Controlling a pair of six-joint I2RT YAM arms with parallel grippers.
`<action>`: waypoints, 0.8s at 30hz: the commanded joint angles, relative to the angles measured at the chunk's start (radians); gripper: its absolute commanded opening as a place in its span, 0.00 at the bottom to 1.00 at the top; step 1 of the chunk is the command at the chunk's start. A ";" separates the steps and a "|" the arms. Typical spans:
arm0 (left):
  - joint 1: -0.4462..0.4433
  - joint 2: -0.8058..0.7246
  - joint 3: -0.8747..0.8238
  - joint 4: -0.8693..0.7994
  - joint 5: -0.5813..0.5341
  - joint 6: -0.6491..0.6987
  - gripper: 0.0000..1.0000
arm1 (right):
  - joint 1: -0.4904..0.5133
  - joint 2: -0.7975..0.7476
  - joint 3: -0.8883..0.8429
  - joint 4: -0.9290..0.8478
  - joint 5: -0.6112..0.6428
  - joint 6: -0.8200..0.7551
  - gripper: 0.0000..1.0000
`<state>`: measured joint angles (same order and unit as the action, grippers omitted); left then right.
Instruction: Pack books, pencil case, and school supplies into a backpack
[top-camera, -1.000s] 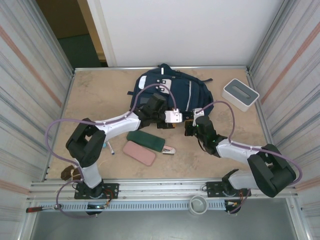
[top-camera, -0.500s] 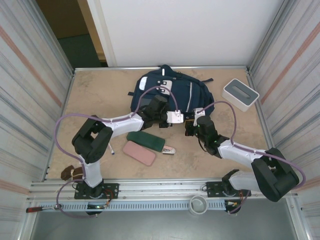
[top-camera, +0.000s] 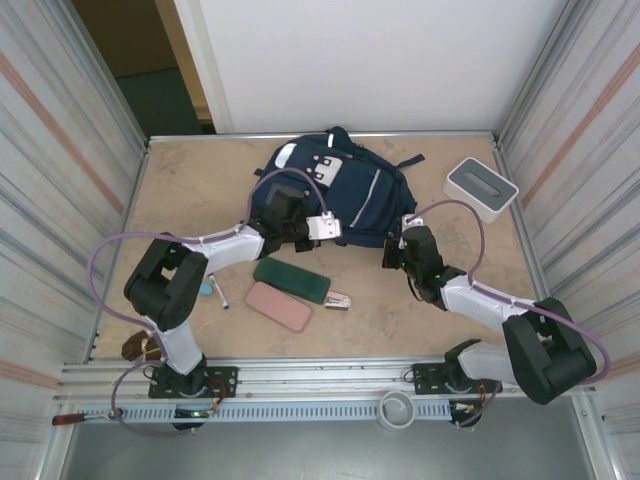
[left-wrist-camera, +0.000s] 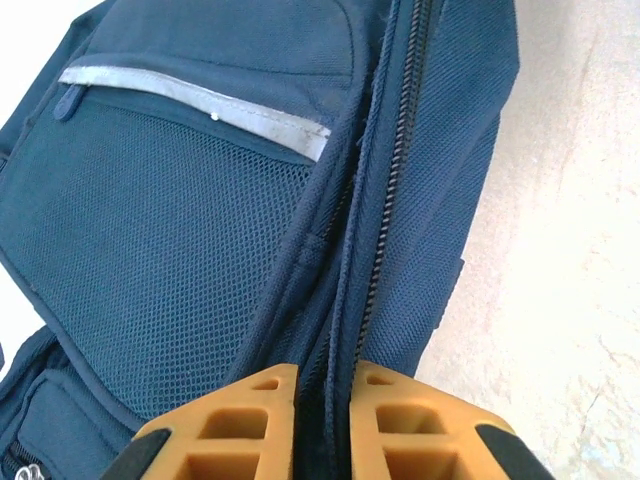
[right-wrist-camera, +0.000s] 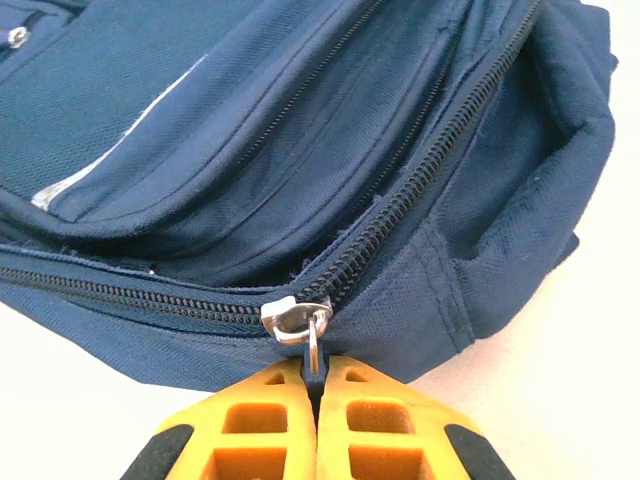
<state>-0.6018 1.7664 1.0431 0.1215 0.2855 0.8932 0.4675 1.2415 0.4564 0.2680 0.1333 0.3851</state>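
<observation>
Right wrist view shows the right gripper (right-wrist-camera: 316, 388) pinching the zipper pull (right-wrist-camera: 300, 322) of the backpack (top-camera: 355, 175), lying far back on the counter (top-camera: 195, 195), while the left gripper (left-wrist-camera: 325, 395) seems to squeeze its fabric seam.

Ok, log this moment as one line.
left gripper: shut on backpack | right gripper: shut on zipper pull | stapler: on table

Tan table (top-camera: 190, 190) with backpack (top-camera: 370, 195), white box (top-camera: 481, 188), green case (top-camera: 291, 282), pink case (top-camera: 279, 306), stapler (top-camera: 339, 300), pen (top-camera: 220, 296).
</observation>
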 joint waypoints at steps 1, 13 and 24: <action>0.038 -0.065 -0.006 0.027 -0.051 -0.008 0.01 | 0.018 -0.006 0.030 -0.020 0.034 -0.001 0.00; -0.108 -0.036 0.041 -0.013 -0.005 -0.017 0.52 | 0.117 0.028 0.106 0.051 -0.008 0.051 0.00; -0.141 0.036 0.071 0.058 -0.033 -0.031 0.24 | 0.136 -0.013 0.094 0.038 0.000 0.047 0.00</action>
<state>-0.7464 1.7939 1.0977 0.1406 0.2630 0.8703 0.5980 1.2671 0.5331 0.2604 0.1307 0.4160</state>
